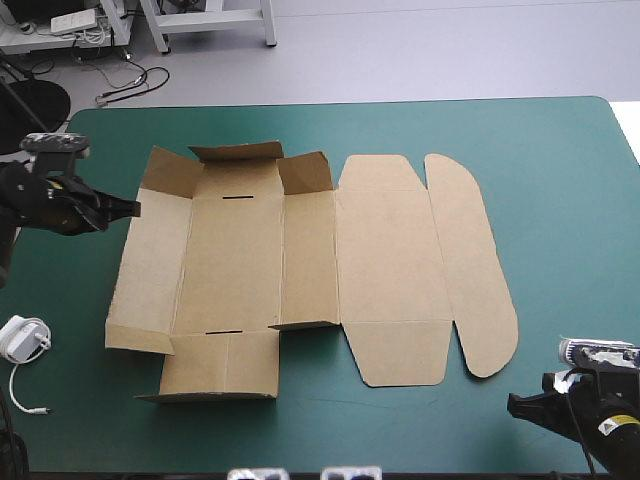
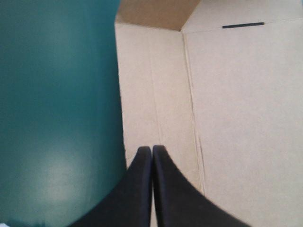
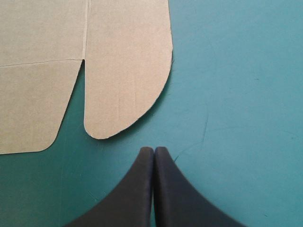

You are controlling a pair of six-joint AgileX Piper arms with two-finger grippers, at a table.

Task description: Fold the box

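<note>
The brown box [image 1: 300, 265] lies mostly flat in the middle of the teal-green table, with small flaps at its far left corners slightly raised and a rounded lid flap [image 1: 470, 265] at its right end. My left gripper [image 1: 128, 209] is shut and hovers at the box's left edge; in the left wrist view its tips [image 2: 151, 149] sit just over the left panel [image 2: 156, 90]. My right gripper [image 1: 518, 405] is shut near the front right corner of the table. In the right wrist view its tips [image 3: 154, 150] are just short of the rounded flap [image 3: 125, 71].
A white charger with a cable [image 1: 24, 340] lies near the table's left edge. Bare teal-green cover [image 1: 570, 200] stretches to the right of the box and along the front.
</note>
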